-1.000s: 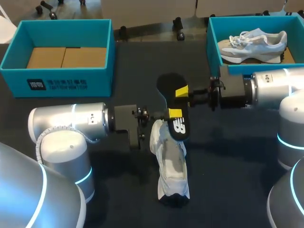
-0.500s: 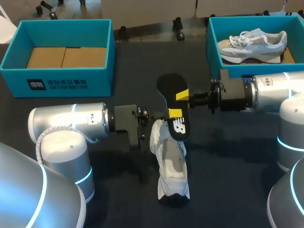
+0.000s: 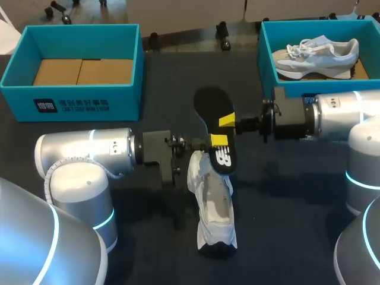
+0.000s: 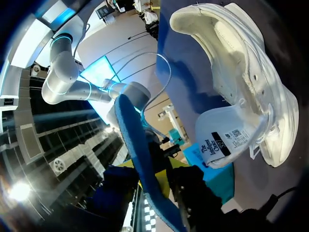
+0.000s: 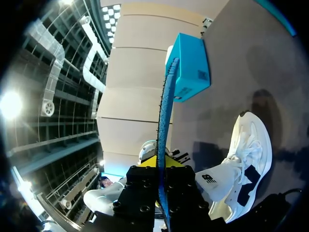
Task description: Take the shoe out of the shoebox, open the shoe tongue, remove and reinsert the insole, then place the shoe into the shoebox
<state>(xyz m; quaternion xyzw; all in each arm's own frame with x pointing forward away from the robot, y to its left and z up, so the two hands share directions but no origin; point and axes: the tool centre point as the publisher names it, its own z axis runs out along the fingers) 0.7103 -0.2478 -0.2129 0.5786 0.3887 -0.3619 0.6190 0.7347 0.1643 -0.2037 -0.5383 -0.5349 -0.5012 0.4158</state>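
Over the table (image 3: pixel 297 202), left hand (image 3: pixel 218 141) and right hand (image 3: pixel 227 120) both clamped on insole (image 3: pixel 211 104), shoe (image 3: pixel 215 208) just beneath, shoeboxes (image 3: pixel 77 98) well apart

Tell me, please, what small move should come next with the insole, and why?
Probably tip the insole down toward the opening of the shoe. It is out of the shoe, held between the left fingers and the right fingers just above it, so reinsertion seems next.
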